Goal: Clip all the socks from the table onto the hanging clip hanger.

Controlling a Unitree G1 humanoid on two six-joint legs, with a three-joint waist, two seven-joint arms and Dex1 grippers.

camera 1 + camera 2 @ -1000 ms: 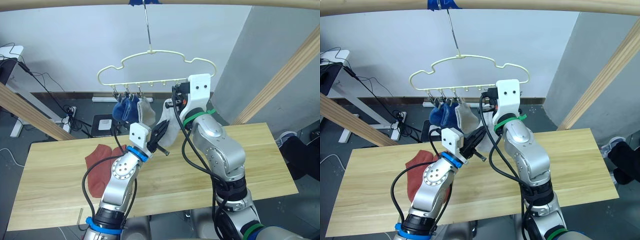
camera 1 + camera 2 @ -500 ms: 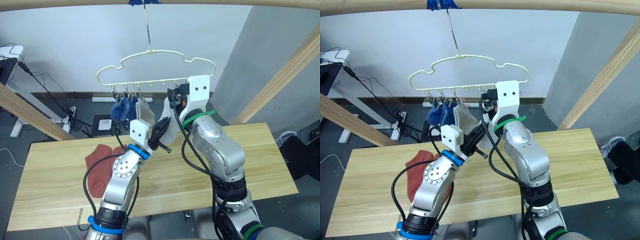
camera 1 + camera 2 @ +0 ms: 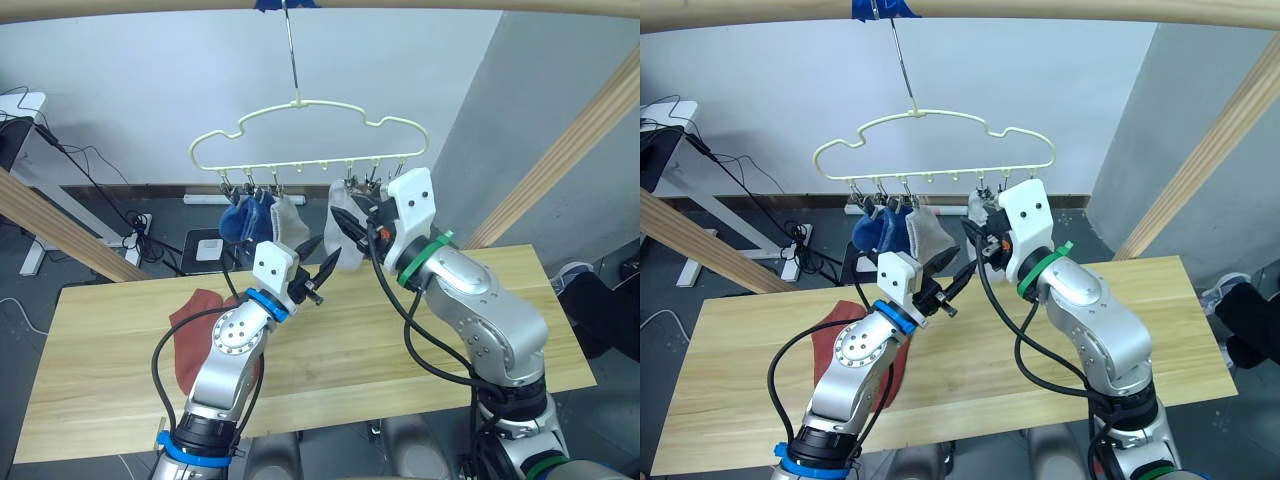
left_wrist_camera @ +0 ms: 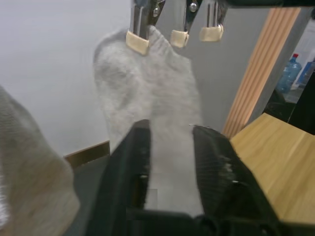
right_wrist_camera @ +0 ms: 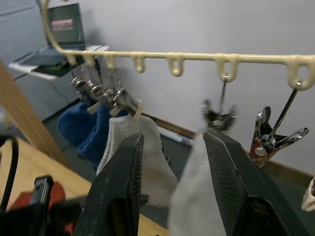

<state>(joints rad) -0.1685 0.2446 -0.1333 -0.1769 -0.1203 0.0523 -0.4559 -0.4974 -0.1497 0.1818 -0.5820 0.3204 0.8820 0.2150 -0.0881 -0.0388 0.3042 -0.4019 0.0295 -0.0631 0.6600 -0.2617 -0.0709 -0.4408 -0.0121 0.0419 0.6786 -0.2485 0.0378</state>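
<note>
The pale yellow clip hanger (image 3: 300,130) hangs from the top pole. Two blue socks (image 3: 243,220) and a light grey sock (image 3: 290,222) are clipped at its left. A second grey sock (image 3: 345,228) hangs from a clip further right (image 4: 138,42). My left gripper (image 3: 318,262) is open just below and in front of this sock (image 4: 157,108). My right gripper (image 3: 353,226) is open close beside it, and the sock (image 5: 189,206) hangs just beyond its spread fingers (image 5: 118,187). Rust-red socks (image 3: 198,330) lie on the table (image 3: 560,330) at the left.
Slanted wooden posts stand at the right (image 3: 560,160) and left (image 3: 60,225) of the table. Free metal clips (image 5: 275,137) hang at the hanger's right end. Cables and a power strip (image 3: 135,220) lie on the floor behind the table.
My right arm has moved a little to the right, still near the hanger bar. The second grey sock now hangs from its clip. The left gripper has opened.
</note>
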